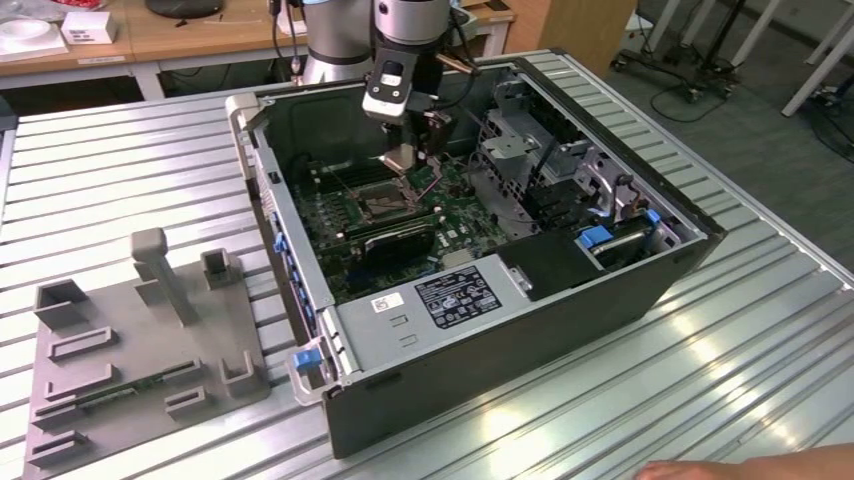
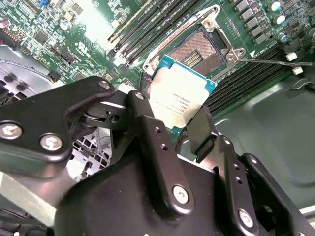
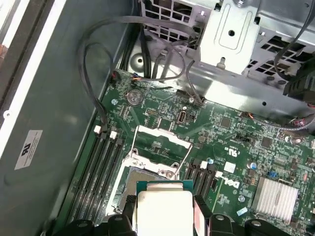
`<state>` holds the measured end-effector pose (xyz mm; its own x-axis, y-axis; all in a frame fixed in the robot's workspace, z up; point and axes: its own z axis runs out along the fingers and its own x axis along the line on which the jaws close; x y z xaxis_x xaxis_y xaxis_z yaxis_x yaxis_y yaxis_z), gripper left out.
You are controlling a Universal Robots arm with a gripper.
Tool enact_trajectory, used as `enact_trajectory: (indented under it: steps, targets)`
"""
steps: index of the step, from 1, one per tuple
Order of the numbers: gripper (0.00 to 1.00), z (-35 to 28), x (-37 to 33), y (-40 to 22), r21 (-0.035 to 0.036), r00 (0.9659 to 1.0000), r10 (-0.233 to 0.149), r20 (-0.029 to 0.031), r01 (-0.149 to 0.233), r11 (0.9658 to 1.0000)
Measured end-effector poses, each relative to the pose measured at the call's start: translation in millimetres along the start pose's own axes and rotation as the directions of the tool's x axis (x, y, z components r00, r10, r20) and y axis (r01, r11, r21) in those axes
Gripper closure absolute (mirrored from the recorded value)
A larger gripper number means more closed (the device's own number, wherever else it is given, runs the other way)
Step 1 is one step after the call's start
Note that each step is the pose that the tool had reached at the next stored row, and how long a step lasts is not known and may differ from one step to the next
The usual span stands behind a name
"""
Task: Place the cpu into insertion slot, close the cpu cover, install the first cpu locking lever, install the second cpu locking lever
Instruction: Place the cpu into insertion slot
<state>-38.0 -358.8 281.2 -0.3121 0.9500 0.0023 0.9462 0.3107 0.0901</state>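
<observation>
Within the hand [image 2: 173,115], the cpu [image 2: 184,91]

In the second wrist view part of the cpu [image 2: 181,98] is hidden behind the gripper [image 2: 173,112], whose black fingers [image 2: 199,132] clamp its two sides, and the chip covers one corner of the insertion slot [image 2: 199,49]. In the first wrist view the cpu [image 3: 165,206] runs off the picture's edge and hides most of the insertion slot beneath it. In the exterior view the chip at the gripper [image 1: 400,162] is too small to make out, and a person's hand [image 1: 747,468] is cut off by the lower edge
</observation>
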Motion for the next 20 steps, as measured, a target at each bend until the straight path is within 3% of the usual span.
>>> enact_trajectory:
  steps: [5, 6, 7, 9, 10, 14, 17, 20]
  targets:
    - [0.46, 0.0, 0.0, 0.0, 0.0009, 1.0000, 0.002, -0.0001, -0.002, 1.0000]
    - [0.46, 0.2, 0.1, 0.1, 0.0063, 1.0000, 0.002, -0.0020, -0.002, 1.0000]
    - [0.46, 0.2, 0.0, 0.2, 0.0175, 1.0000, 0.002, -0.0055, -0.002, 0.9998]
    - [0.46, 0.5, -0.2, 0.5, 0.0501, 0.9999, 0.004, -0.0161, -0.003, 0.9987]
    - [0.46, 0.5, -0.2, 0.6, 0.0589, 0.9998, 0.004, -0.0189, -0.003, 0.9983]
    - [0.46, 0.5, -0.2, 0.5, 0.0598, 0.9998, 0.006, -0.0190, -0.005, 0.9982]
    - [0.46, 1.0, -0.2, 0.6, 0.0597, 0.9985, 0.053, -0.0149, -0.052, 0.9969]
    - [0.46, 1.4, -0.2, 0.5, 0.0595, 0.9941, 0.108, -0.0101, -0.107, 0.9925]
